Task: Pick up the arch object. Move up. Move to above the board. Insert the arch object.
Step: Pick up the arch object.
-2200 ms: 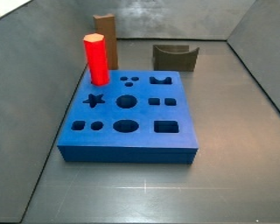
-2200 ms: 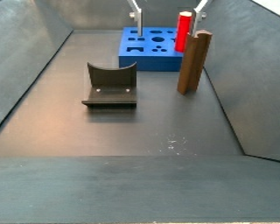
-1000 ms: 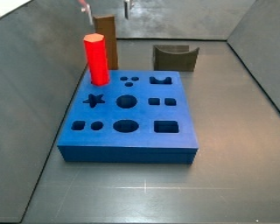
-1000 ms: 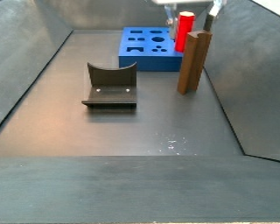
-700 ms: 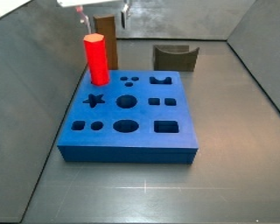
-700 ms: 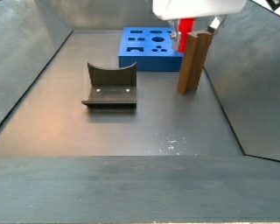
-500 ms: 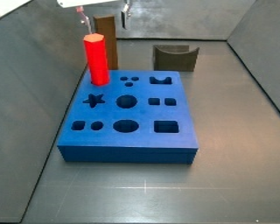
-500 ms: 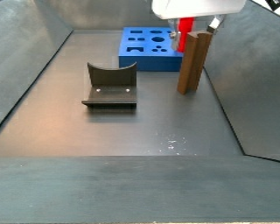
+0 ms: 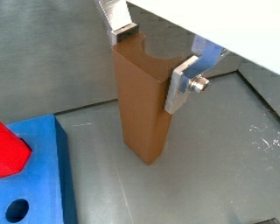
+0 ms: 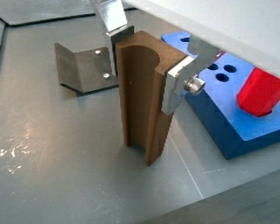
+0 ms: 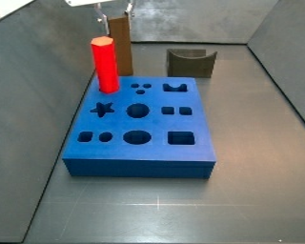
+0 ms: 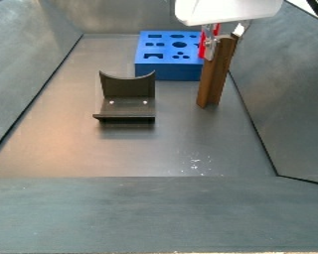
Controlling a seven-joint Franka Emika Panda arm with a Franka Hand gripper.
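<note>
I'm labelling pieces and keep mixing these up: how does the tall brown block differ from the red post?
The arch object is brown with a curved groove down one face; the red post is bright red. The arch object stands on the grey floor with the gripper fingers either side of its top; the red post stands in a cutout of the board. Both are tall, slim and upright.

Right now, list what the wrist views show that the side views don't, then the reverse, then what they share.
Only the wrist views: the curved groove running down the arch object.

Only the side views: the board in full, with all its cutouts.

Both: the arch object standing upright beside the board, the gripper straddling its top, the red post and the dark olive piece.
</note>
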